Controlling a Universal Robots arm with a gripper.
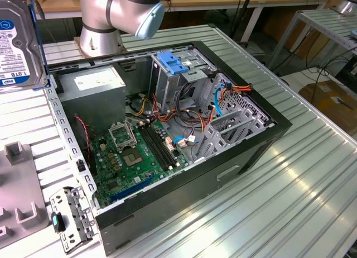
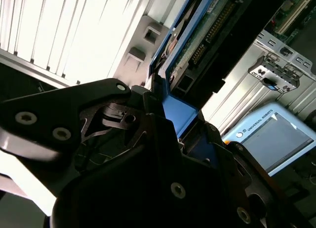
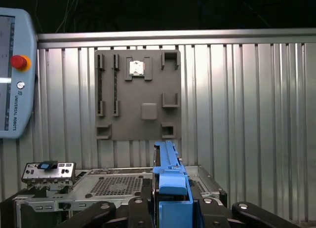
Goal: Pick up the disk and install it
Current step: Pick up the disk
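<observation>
One disk (image 1: 17, 46), high at the exterior view's left beside the open case (image 1: 240, 163), is pinched by its blue bracket (image 3: 172, 181) in the end effector (image 3: 170, 208), edge-on, presumably to suit the bay (image 1: 170, 85).

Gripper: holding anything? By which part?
Yes. The gripper holds the disk, clamped on the end of its blue carrier bracket.

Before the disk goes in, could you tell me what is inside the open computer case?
A green motherboard, grey power supply, drive cage and cables; the cage covers what lies beneath it. The gripper holds the disk outside.
</observation>
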